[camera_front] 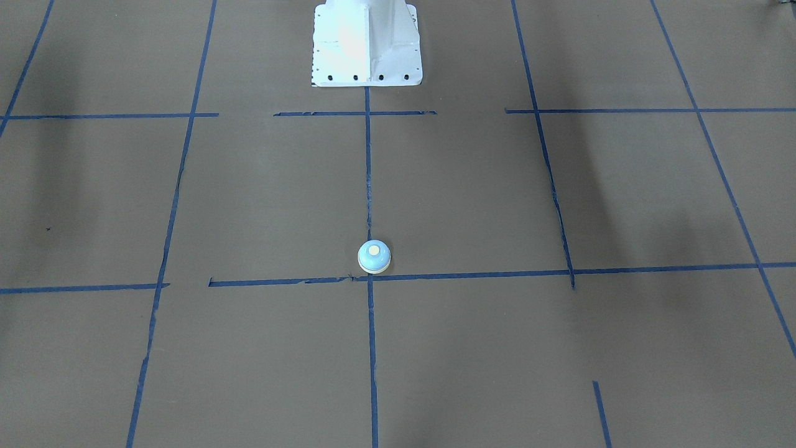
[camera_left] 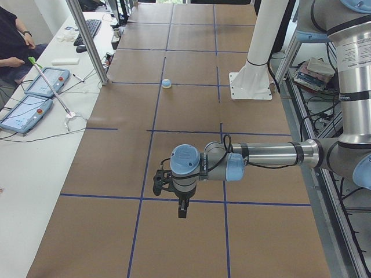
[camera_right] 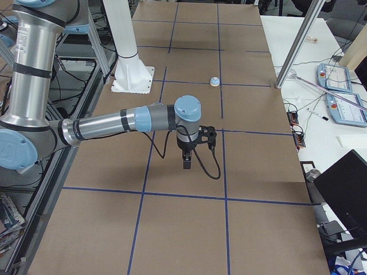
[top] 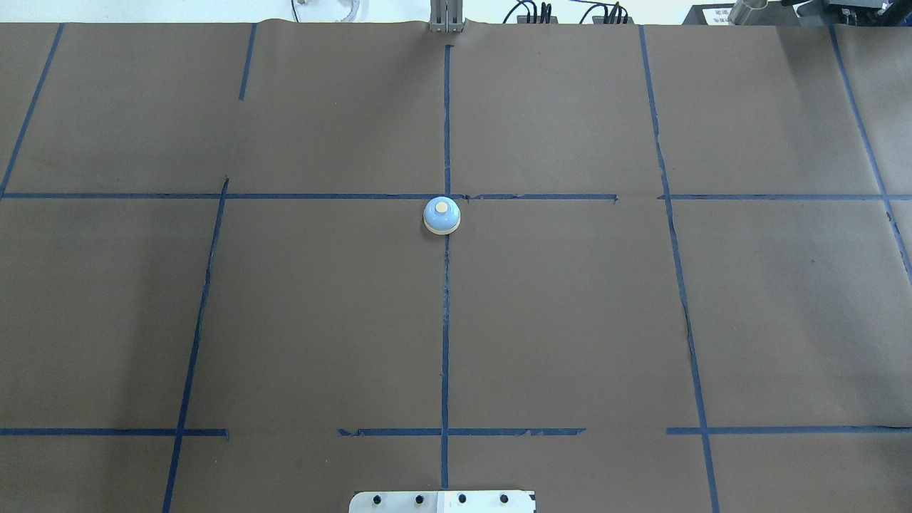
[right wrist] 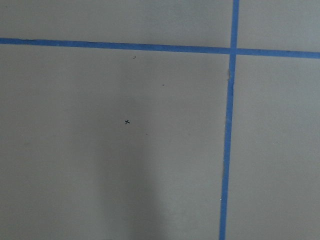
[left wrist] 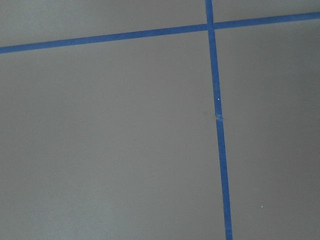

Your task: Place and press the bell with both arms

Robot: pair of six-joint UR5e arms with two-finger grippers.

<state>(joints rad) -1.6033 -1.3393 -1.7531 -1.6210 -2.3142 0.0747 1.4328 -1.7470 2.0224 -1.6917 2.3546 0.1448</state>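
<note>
The light-blue bell (camera_front: pixel 374 256) with its cream button stands upright on the brown table, at the crossing of two blue tape lines; it also shows in the overhead view (top: pixel 442 215) and small in both side views (camera_left: pixel 166 83) (camera_right: pixel 215 81). No gripper is near it. My left gripper (camera_left: pixel 182 211) shows only in the exterior left view, pointing down above the table, far from the bell. My right gripper (camera_right: pixel 187 163) shows only in the exterior right view, also pointing down and far from the bell. I cannot tell whether either is open or shut. Both wrist views show only table and tape.
The white pedestal base (camera_front: pixel 367 43) stands at the robot's side of the table (top: pixel 442 501). A side table with teach pendants (camera_left: pixel 35 92) and a metal post (camera_left: pixel 87 40) lies beyond the far edge. A person (camera_left: pixel 11 40) sits there.
</note>
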